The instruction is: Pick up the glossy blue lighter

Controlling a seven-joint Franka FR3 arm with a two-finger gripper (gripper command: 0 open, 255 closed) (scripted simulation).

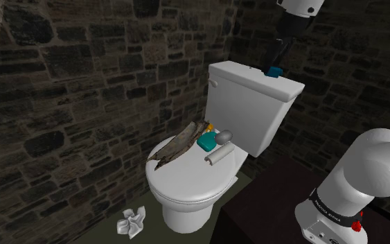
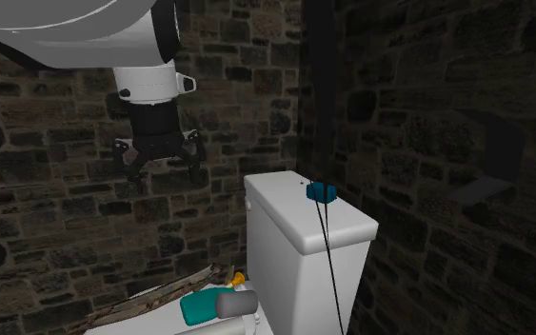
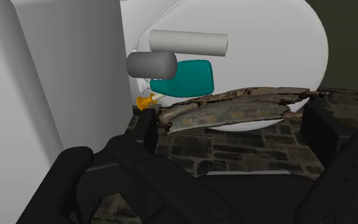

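Black fingers of the tool (image 3: 233, 124) stood apart, empty, aimed at the toilet seat (image 3: 285, 38). The blue lighter (image 2: 322, 192) lay on the tank lid (image 2: 285, 205), apart from the tool. It should centre over the lighter before descending.

On the white toilet's lid (image 1: 186, 181) lie a brown bark-like strip (image 1: 178, 147), a teal block (image 1: 206, 143), a grey cylinder (image 1: 223, 138) and a white tube (image 1: 216, 158); crumpled white paper (image 1: 131, 222) sits on the floor (image 1: 152, 234) beside.
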